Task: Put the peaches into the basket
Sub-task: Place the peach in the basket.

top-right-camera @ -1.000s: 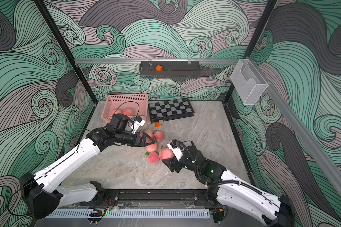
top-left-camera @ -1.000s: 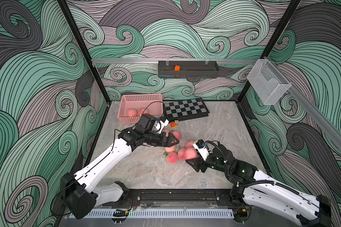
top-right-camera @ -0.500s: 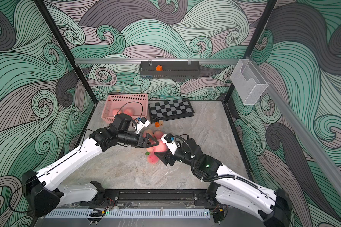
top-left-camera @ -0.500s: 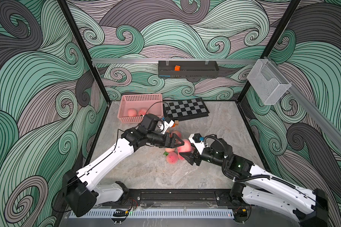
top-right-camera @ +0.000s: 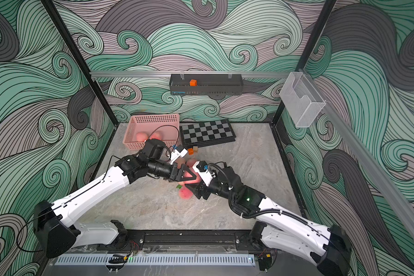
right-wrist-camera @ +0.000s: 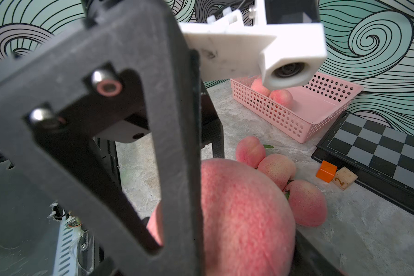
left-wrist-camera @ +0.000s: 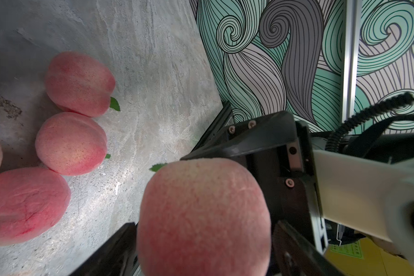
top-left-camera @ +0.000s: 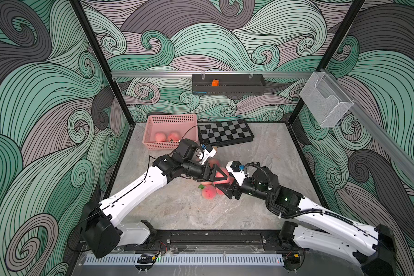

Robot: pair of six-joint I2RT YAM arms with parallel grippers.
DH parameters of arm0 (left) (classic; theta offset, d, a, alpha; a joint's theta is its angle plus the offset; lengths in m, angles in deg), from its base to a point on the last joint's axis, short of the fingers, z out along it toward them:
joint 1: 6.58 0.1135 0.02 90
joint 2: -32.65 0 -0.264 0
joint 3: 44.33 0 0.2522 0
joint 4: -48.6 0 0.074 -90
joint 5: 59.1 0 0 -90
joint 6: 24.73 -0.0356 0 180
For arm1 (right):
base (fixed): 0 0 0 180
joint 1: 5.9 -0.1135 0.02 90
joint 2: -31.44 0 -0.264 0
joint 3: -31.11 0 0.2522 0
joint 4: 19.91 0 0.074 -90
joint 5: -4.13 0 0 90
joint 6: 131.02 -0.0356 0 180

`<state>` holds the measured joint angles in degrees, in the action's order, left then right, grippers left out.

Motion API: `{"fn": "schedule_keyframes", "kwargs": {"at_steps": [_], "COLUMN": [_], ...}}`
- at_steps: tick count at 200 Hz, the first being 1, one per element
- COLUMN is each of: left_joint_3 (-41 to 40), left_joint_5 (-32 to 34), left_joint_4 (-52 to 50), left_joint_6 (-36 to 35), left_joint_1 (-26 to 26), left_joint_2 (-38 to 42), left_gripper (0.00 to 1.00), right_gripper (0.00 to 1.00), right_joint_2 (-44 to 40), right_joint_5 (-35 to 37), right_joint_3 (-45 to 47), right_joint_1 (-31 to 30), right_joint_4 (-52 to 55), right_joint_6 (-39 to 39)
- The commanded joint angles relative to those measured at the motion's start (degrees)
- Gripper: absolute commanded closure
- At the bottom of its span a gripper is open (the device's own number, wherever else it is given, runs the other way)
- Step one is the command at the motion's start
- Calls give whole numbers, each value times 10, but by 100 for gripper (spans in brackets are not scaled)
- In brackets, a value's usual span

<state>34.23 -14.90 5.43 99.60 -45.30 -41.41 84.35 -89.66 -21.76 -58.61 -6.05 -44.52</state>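
My right gripper [top-left-camera: 224, 187] is clamped on one peach [left-wrist-camera: 203, 215] and holds it up over the table [top-left-camera: 177, 212], around the middle of the floor and a little toward the near side. One of my right fingers [left-wrist-camera: 237, 143] lies across the far side of the fruit in the left wrist view. My left gripper [top-left-camera: 219, 176] reaches in from the left and meets it there. My left fingers [left-wrist-camera: 115, 253] stand one on each side of that same peach, close against its skin, but I cannot tell whether they press it or only flank it. Beneath and beside both grippers the loose peaches lie bunched on the table: three in a touching row [right-wrist-camera: 250, 151] [right-wrist-camera: 276, 170] [right-wrist-camera: 306, 205], and one with a green leaf at the near left of the bunch [top-left-camera: 209, 192]. The pink basket [top-left-camera: 163, 145] sits at the far left of the table by the back wall, apart from both grippers, with two basket peaches side by side in it [top-left-camera: 160, 136] [top-left-camera: 174, 136]. Just right of it lies a chessboard [top-left-camera: 225, 132]. A small orange cube [right-wrist-camera: 326, 174] and a tan cube [right-wrist-camera: 345, 178] marked 2 touch each other at the board's near edge, between it and the loose peaches.
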Motion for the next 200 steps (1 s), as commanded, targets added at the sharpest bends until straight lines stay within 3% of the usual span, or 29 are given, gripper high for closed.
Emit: {"fn": "schedule_keyframes", "kwargs": {"at_steps": [1,29,47,55,72,101,143,200], "left_joint_3": [22,22,23,24,31,48,66,149], "left_joint_5": [-25,-34,-36,-34,-25,16,96,167], "left_joint_4": [13,20,22,21,12,-19,-41,-127], "left_joint_6": [4,10,12,11,4,-19,-50,-117], "left_joint_1": [-4,-4,-4,-4,-4,-1,23,78], "left_joint_2": [-4,-7,-7,-6,-7,-11,-15,-64], "left_gripper": [13,20,40,44,45,45,45,46], "right_gripper": [25,24,24,23,20,1,1,1], "right_joint_2": [5,7,7,6,6,7,-4,-18], "right_joint_5": [-8,-8,-6,-4,0,10,22,10], "right_joint_3": [-23,-23,-22,-23,-25,-29,-41,-54], "right_joint_1": [-2,-3,-3,-3,-3,-2,5,55], "right_joint_4": [-23,-26,-26,-25,-23,-11,26,71], "right_joint_6": [14,14,13,13,13,10,5,-14]}}
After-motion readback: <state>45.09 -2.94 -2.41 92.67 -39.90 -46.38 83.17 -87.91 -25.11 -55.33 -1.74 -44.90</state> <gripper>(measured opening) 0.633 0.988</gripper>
